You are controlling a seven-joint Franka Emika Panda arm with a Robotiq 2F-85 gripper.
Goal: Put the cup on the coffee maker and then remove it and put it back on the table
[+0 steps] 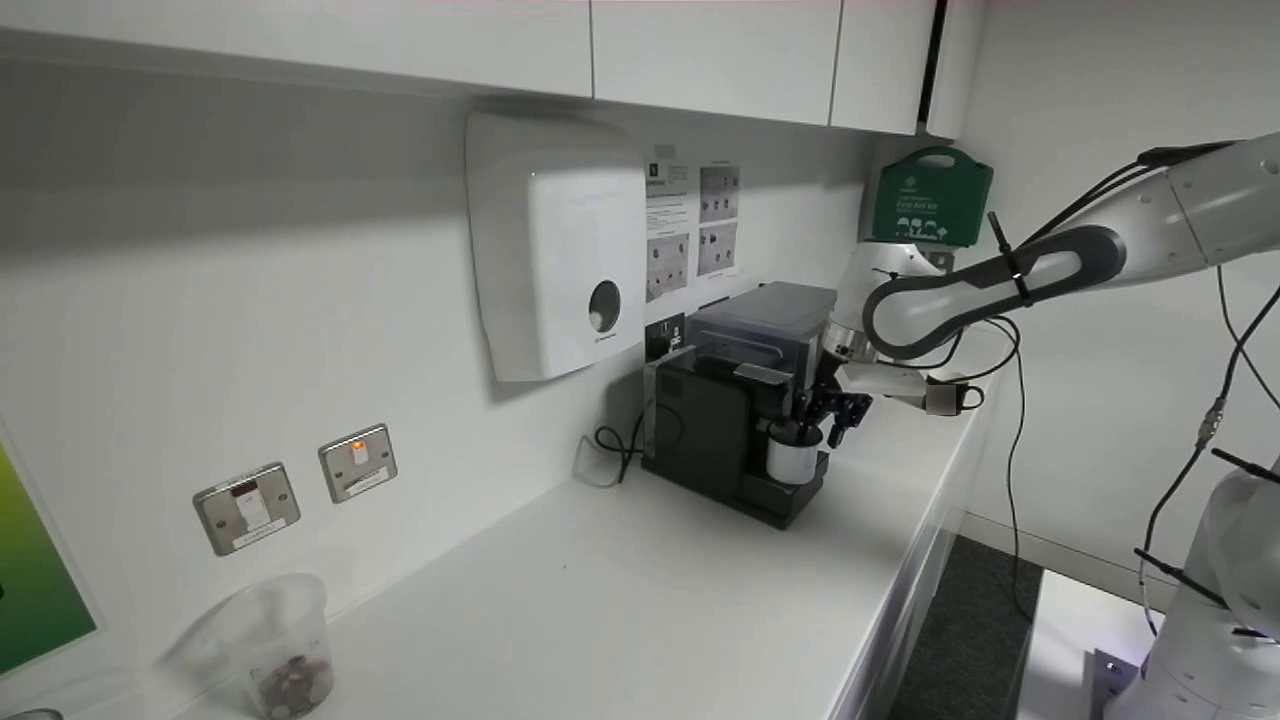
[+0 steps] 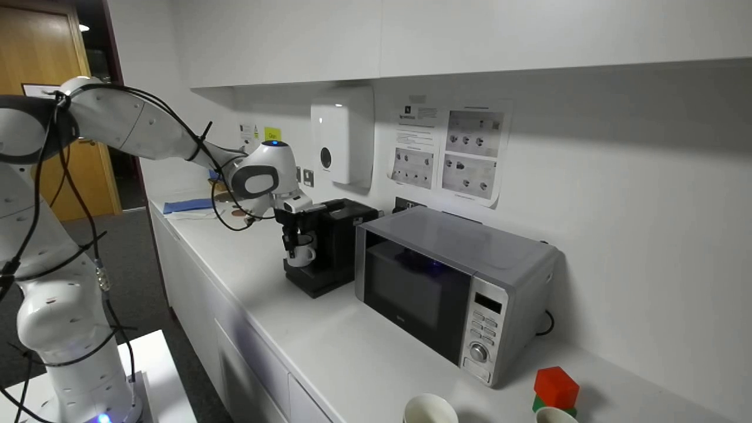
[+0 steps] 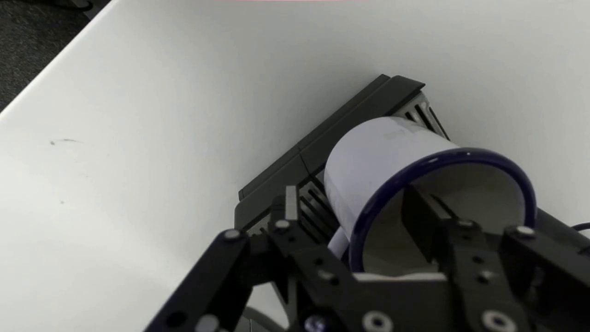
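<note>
The worktop (image 1: 600, 600) is where the task must end, and that set-down is not yet done. On it, in an exterior view, the microwave (image 2: 452, 288) stands nearer and to the right, with the coffee maker (image 2: 341, 238) just beside it, farther and to the left. The first half of the job looks complete, since the coffee maker's drip tray (image 3: 318, 207) seems to carry its load; the contact underneath is hidden in the wrist view.

The gripper (image 3: 351, 196) is grasping nothing. Its jaws stand apart, astride the side of the cup (image 1: 792, 460): one finger reaches inside, and the other is outside, to the left in the wrist view, with a gap to the white surface. Whether this is a release or the start of a pick-up cannot be told.

The cup appears upright on the coffee maker in both exterior views. What remains, as I judge it, is to grip it, lift it off the tray, carry it out and set it down.

Smallest is the handle (image 3: 339, 242), showing low between the fingers; a grip there should allow for it.
</note>
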